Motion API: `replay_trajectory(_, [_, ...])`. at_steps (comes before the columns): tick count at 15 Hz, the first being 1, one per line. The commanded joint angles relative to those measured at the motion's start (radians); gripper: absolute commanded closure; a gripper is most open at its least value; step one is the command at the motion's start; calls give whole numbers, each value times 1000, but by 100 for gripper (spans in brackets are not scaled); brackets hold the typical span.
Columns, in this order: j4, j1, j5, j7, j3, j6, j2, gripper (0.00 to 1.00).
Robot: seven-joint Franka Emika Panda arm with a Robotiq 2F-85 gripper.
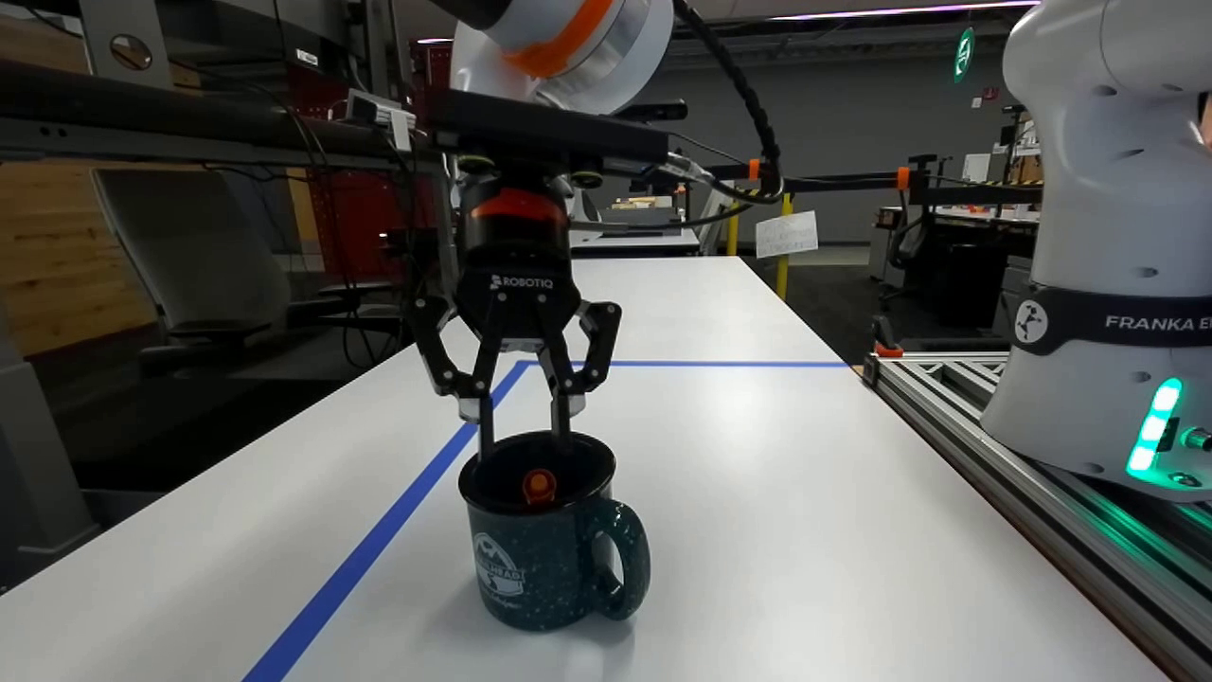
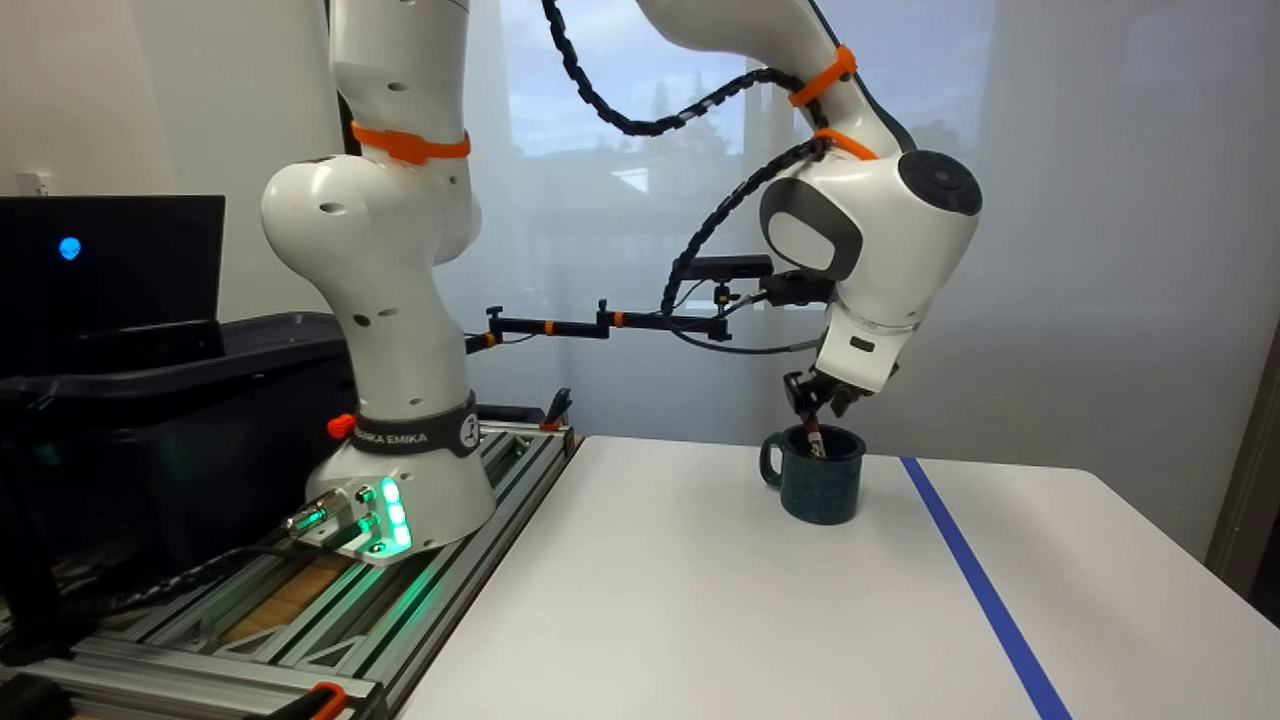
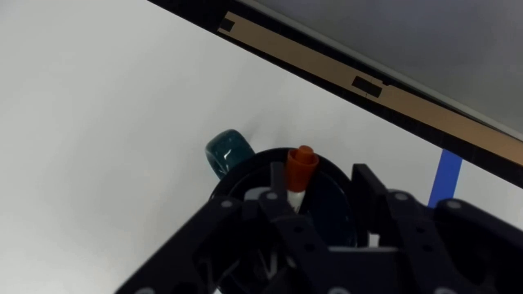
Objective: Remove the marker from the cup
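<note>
Orange tipped the marker (image 3: 301, 169), which leaned inside the dark cup (image 1: 544, 573), low centre in an exterior view. My fingers (image 3: 278, 177) stood parted, holding nothing. In the wrist view the marker's long axis ran from the rim near centre downward between them, hugging the one at frame left; closing, I judged, would meet it crosswise.

Marker (image 3: 302, 173) in cup (image 2: 822, 488); cup on table (image 2: 690, 600), near tape (image 2: 972, 570).

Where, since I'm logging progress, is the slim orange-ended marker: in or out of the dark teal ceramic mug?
In. An exterior view shows the marker, orange end up, framed by the mouth of the mug.
</note>
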Motion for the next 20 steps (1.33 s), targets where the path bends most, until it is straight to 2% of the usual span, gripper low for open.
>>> replay_trajectory(1, [-20,9,49,3,2,17,-9,49])
replay_trajectory(3, [-19,11,57,2,2,18,-5,51])
replay_trajectory(6, [-17,12,66,-4,3,22,1,60])
replay_trajectory(12, [-3,13,73,-8,4,16,35,58])
replay_trajectory(14, [1,14,74,-14,5,21,44,65])
replay_trajectory(15, [5,14,75,-22,6,23,52,83])
replay_trajectory(16, [8,14,76,-29,7,25,57,89])
replay_trajectory(17, [7,14,77,-35,8,26,57,90])
replay_trajectory(18, [9,12,78,-44,9,20,55,99])
replay_trajectory(19, [5,9,85,-49,11,7,40,99])
replay_trajectory(20, [-7,6,96,-63,13,-5,10,95])
